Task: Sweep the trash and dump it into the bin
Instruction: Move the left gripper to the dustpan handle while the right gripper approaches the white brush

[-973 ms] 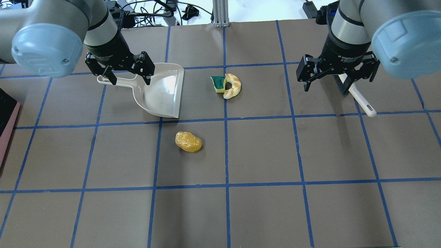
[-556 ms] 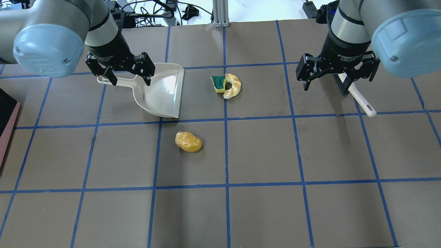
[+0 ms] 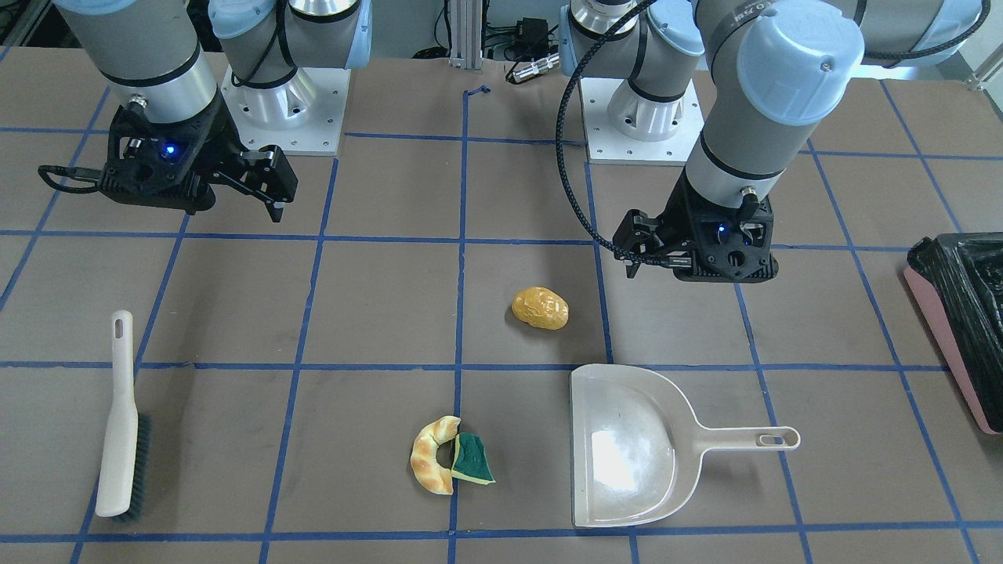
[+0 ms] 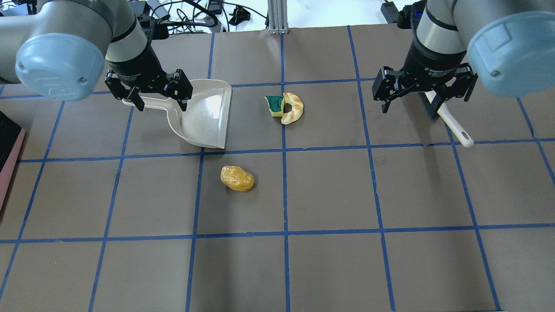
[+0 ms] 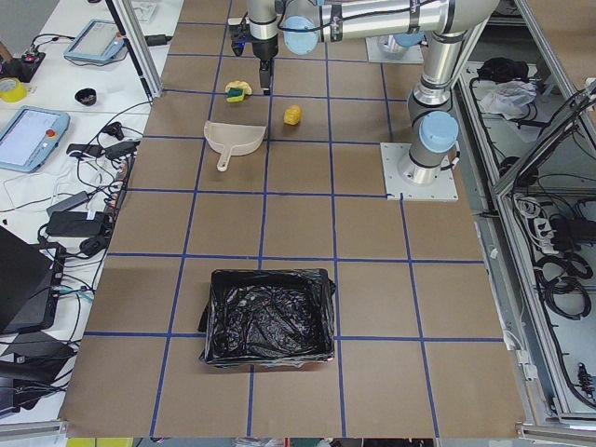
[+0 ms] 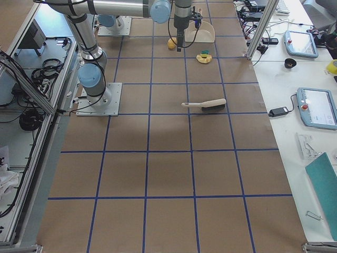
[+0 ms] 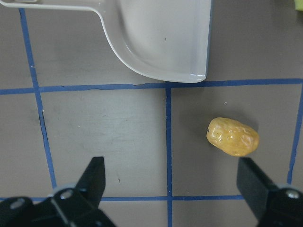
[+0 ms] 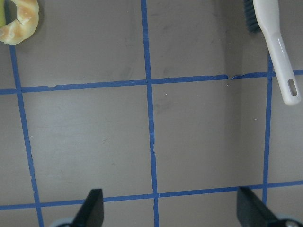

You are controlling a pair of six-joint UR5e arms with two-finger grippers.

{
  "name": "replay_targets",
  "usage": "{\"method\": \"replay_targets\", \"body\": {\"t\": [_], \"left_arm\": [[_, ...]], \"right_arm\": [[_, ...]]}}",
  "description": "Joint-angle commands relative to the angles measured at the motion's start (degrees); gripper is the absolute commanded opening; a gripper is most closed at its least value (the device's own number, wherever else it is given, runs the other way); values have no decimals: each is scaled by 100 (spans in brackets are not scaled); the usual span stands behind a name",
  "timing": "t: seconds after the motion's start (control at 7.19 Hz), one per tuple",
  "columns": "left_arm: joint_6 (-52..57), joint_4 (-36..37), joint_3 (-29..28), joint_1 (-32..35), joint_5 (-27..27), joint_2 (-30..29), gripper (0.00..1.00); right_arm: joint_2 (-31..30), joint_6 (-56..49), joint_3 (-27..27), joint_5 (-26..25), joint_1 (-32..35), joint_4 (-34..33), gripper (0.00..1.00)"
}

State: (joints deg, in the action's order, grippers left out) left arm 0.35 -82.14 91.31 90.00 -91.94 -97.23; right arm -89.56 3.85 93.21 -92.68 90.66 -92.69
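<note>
Hovering over the brown table [image 4: 329, 195], the left gripper [image 4: 161, 105] hangs with its jaws wide apart and nothing between them. In the overhead view it sits above the handle of the beige dustpan [image 4: 204, 117], and the front-facing view shows it well clear of the pan. The dustpan lies flat on the left, far side of the table, with its handle pointing left and its open mouth facing right.

The right gripper [image 4: 409, 112] is also raised, with its jaws spread and empty. From overhead it sits above the head of the white brush [image 4: 451, 123]. The brush lies on the right, far side, its handle end pointing toward the near side.

All three pieces of trash rest on the table. The yellow-orange potato-like lump [image 4: 236, 178] sits alone close to the middle, nearer the robot than the dustpan and just right of the pan's near corner. The tan croissant-like piece [image 4: 293, 108] and the green-and-yellow sponge wedge [image 4: 275, 105] touch each other between the dustpan and the brush. The sponge is tucked into the croissant's curve on the side facing the pan's mouth.

The bin [image 5: 268, 315], lined with crinkled black plastic over its pink sides, stands toward the far-left end of the table, well apart from the trash and from both grippers.
</note>
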Motion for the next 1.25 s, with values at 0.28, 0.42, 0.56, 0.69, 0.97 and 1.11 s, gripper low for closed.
{"method": "replay_targets", "body": {"t": [0.28, 0.42, 0.56, 0.69, 0.97, 1.11], "left_arm": [[-2597, 48, -8, -579, -333, -103, 100], [-3106, 75, -34, -798, -594, -182, 100], [-3816, 571, 9, -809, -571, -313, 100], [-4301, 698, 9, -809, -562, -462, 100], [-5191, 751, -69, -809, -606, -796, 100], [-5307, 804, -96, -826, -623, -867, 100]], "right_arm": [[18, -25, -5, 92, -13, -318, 100], [18, -147, -14, 92, -56, -389, 100], [18, -687, -14, 92, -187, -399, 100], [18, -728, -5, 92, -310, -399, 100], [184, -781, -5, 92, -434, -547, 100], [376, -824, 12, 75, -478, -757, 100]]}}
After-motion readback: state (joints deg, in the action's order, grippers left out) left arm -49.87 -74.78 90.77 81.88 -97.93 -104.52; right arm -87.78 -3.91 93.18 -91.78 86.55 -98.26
